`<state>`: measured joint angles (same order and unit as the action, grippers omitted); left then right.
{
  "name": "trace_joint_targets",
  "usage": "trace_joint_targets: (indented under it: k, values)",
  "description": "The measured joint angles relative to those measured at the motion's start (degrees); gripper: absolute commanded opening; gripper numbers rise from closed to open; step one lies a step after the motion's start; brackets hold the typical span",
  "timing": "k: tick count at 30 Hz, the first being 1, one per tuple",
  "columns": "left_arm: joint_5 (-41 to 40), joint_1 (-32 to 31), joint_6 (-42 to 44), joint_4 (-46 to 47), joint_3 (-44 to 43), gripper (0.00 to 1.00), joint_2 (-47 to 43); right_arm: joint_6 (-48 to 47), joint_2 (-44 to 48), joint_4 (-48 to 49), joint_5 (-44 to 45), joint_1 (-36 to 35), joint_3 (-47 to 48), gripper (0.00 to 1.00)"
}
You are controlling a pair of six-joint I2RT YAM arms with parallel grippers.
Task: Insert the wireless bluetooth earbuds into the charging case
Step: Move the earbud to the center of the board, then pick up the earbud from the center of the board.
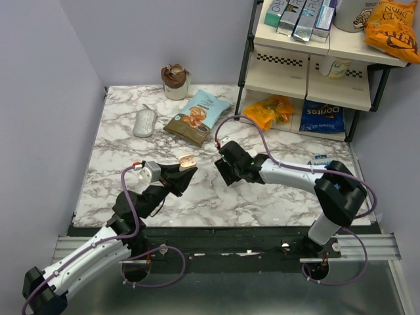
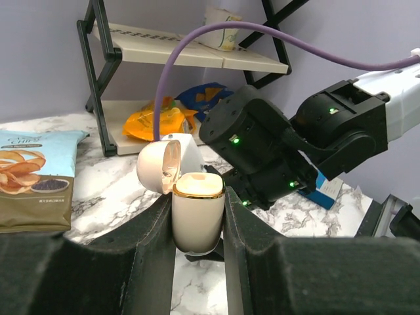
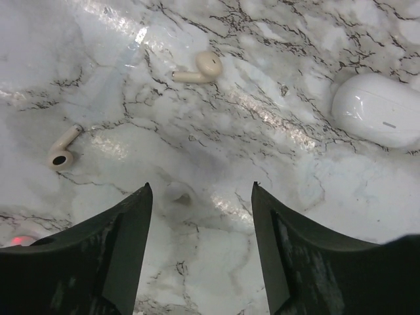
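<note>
From where I stand, the left gripper (image 2: 198,197) is clamped on the charging case (image 2: 197,220). Its two dark fingers press against the case's sides and hold it upright, with the gold-rimmed mouth facing up. The lid (image 2: 159,165) stands open, tipped back on its hinge away from the fingers. Just past the case and facing it hangs the right gripper (image 3: 200,197), its fingers spread well apart and pointed down at the marble table (image 1: 118,170). The wireless bluetooth earbuds (image 3: 202,67) lie loose on the marble ahead of those fingertips. One is farther out, roughly in line with the gap between the fingers. The second earbud (image 3: 61,151) is nearer and off to the side, beyond the finger on the left of the wrist view. They are well apart and touch neither finger. A glossy white pebble-shaped object (image 3: 380,108), closed, rests out past the opposite finger. Farther out beyond the left gripper lie a chip bag (image 1: 198,117) and a grey mouse (image 1: 145,122).
</note>
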<state>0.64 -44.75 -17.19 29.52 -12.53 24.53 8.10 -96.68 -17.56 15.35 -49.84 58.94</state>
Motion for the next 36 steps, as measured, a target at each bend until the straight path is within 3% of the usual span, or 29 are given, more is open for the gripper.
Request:
trace_joint_targets:
  k: [10, 25, 36]
  values:
    - [-0.2, 0.0, 0.0, 0.0, 0.0, 0.0, -0.9, 16.7, 7.0, 1.4, -2.9, 3.3, -0.3, 0.6]
    - [-3.4, 0.0, -0.6, 0.3, 0.0, 0.0, -0.9, 41.4, -6.5, 1.4, -9.1, 8.2, 7.0, 0.6]
    - [-5.1, 0.0, -0.6, 0.3, 0.0, 0.0, -1.2, 48.7, -10.3, 1.1, -11.0, 10.5, 7.8, 0.49]
